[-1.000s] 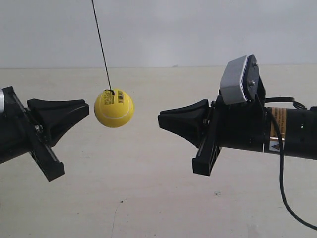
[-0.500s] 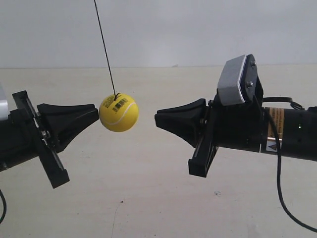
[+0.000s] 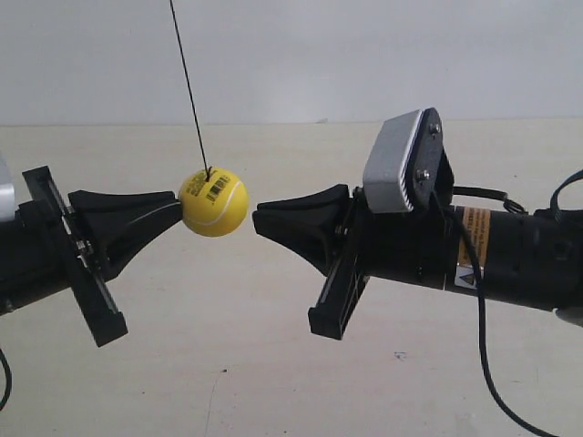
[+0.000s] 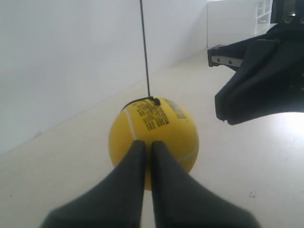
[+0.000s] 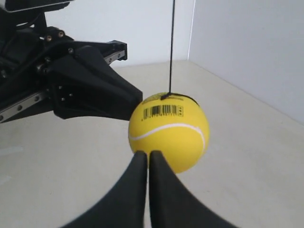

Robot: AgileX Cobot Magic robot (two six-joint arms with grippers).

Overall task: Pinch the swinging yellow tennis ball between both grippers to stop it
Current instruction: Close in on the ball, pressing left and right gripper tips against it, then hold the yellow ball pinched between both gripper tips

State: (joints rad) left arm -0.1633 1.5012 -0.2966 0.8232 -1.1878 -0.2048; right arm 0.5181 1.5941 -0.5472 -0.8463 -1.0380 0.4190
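With ball [image 3: 214,202] hanging against the pressed-together tips of the left gripper [image 3: 176,208] and just apart from the right gripper [image 3: 258,218], likewise pressed together, brace the left and ease the right in level, dead on the ball's middle, avoiding a glancing knock.

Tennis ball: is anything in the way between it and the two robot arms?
Nothing visible is. The left end effector is right at the yellow tennis ball, and only a small open gap lies between the ball and the right end effector.
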